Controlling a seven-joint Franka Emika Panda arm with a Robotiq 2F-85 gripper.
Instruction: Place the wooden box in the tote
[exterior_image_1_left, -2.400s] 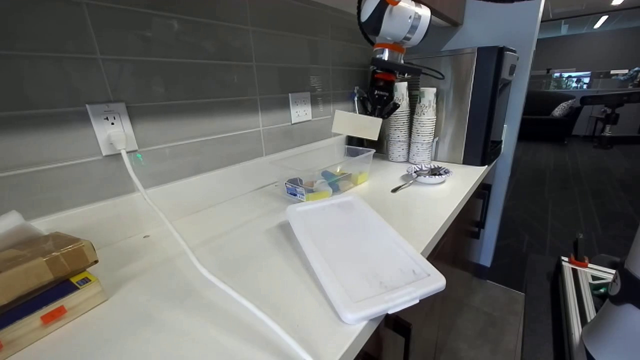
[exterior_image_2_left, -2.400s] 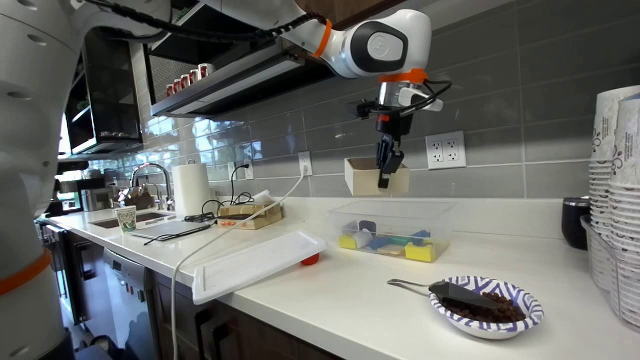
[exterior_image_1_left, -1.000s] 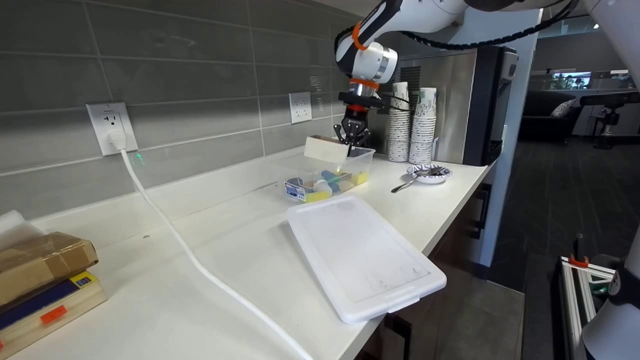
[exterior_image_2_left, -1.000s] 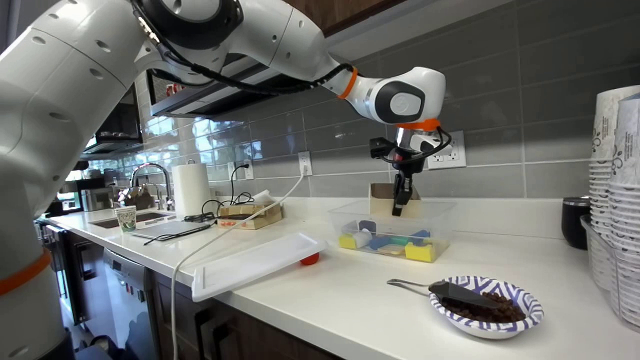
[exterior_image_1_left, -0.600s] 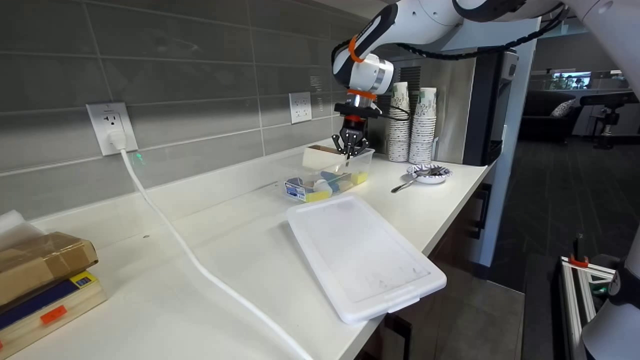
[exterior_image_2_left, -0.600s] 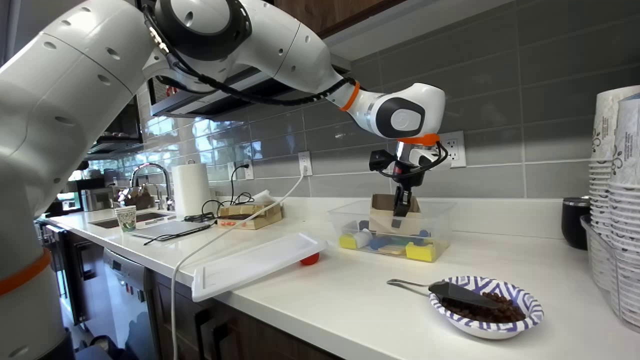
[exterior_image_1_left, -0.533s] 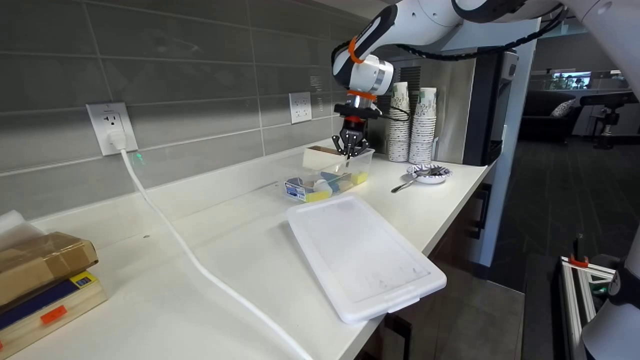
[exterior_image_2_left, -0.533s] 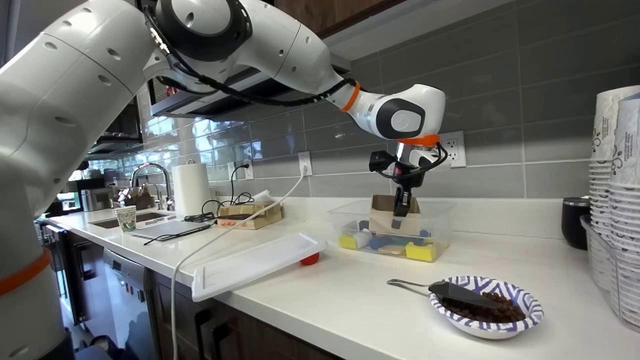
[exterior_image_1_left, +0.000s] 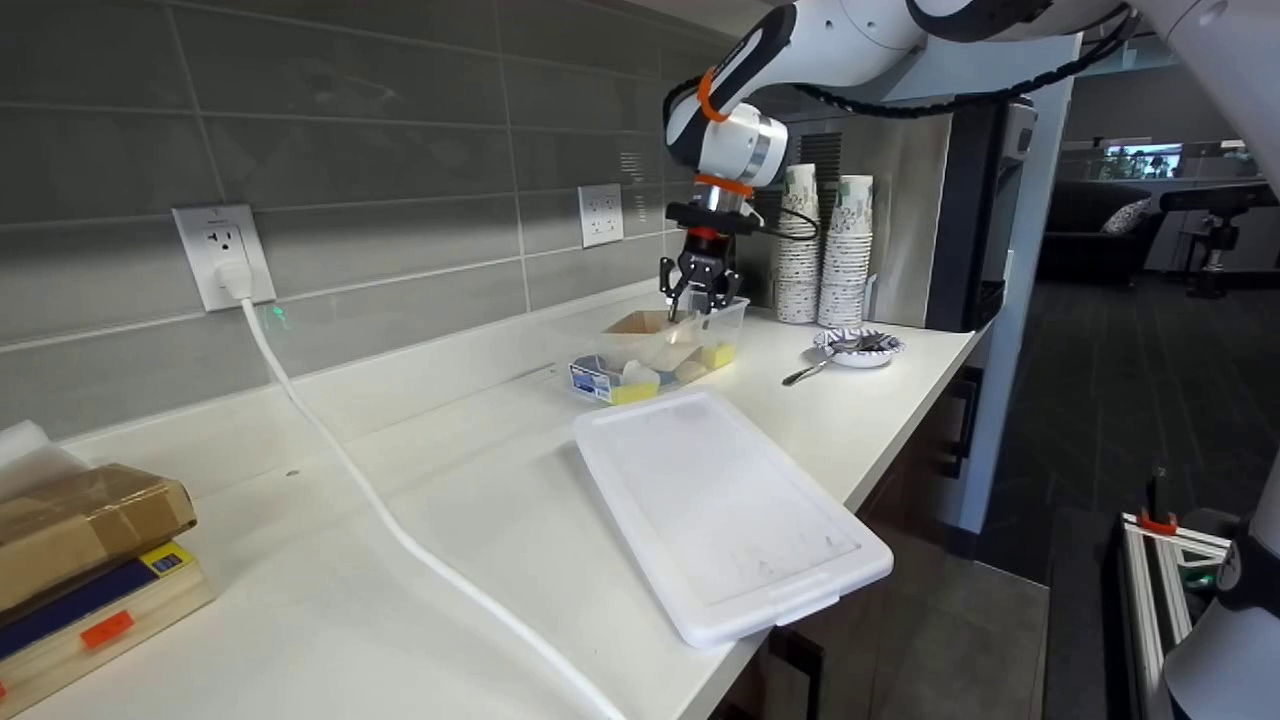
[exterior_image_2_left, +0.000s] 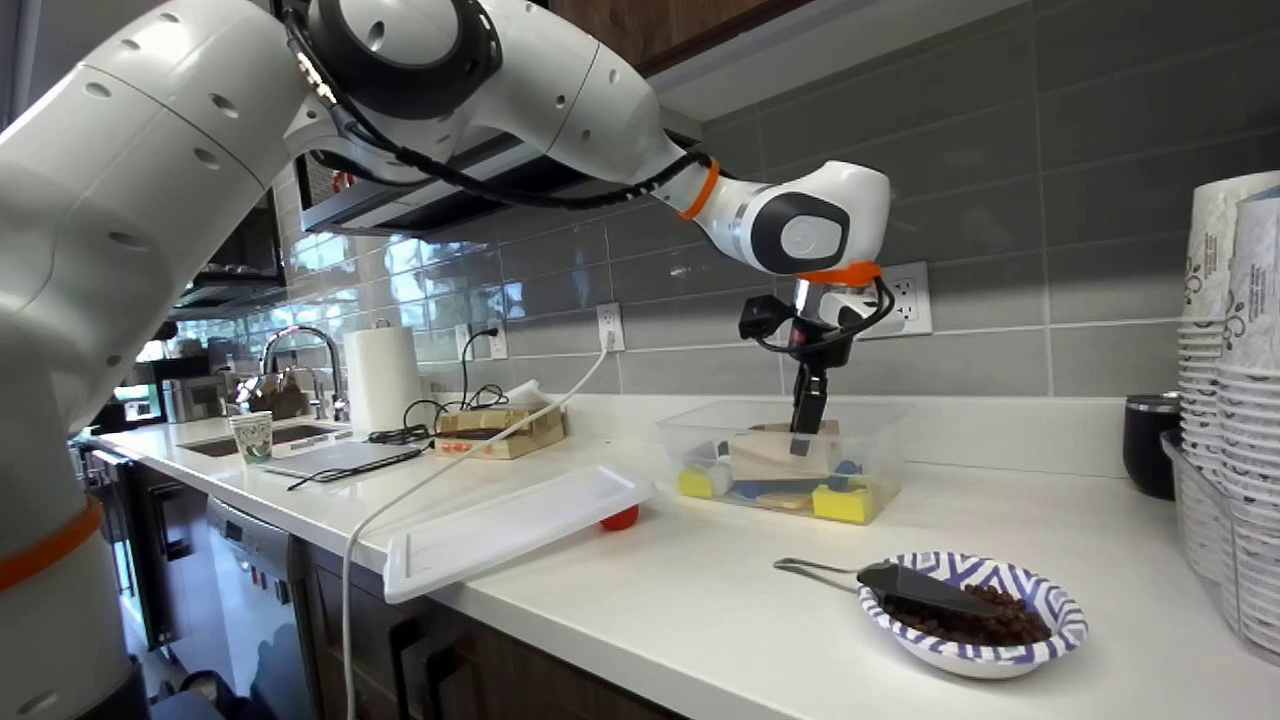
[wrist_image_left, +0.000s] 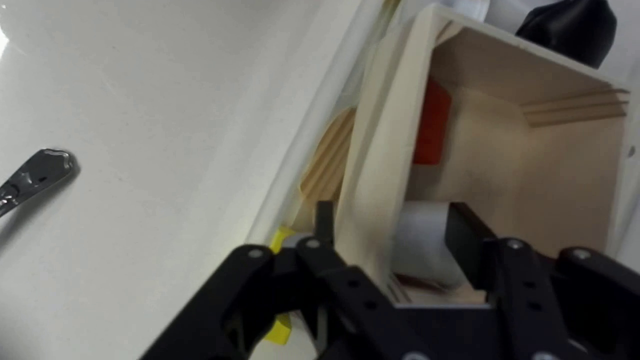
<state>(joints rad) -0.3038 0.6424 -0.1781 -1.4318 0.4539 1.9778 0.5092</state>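
The wooden box (wrist_image_left: 500, 150) is located inside the clear plastic tote (exterior_image_2_left: 880, 440), seated at a tilt with its open side facing upward. The claw (wrist_image_left: 395, 225) is positioned at the mouth of the tote, over one side wall of the box. Its jaws stand apart: in the wrist view, one finger is outside that wall and the other is inside the box, with a visible gap between the inner finger and the wall. Whether the outer finger touches the wall cannot be determined.

A yellow block (exterior_image_2_left: 841, 503) lies in the same tote. The white tray (exterior_image_1_left: 735, 510) rests at a slant on the counter (exterior_image_1_left: 430, 640), one end projecting past the front edge; a red item (exterior_image_2_left: 620, 518) shows at the tray's edge. A patterned bowl (exterior_image_2_left: 960, 658) holds dark brown pieces (exterior_image_2_left: 1015, 622) and supports a utensil (exterior_image_2_left: 925, 590) with a dark blade. Stacked cups (exterior_image_1_left: 845, 260) stand beside a steel-sided appliance (exterior_image_1_left: 915, 210)
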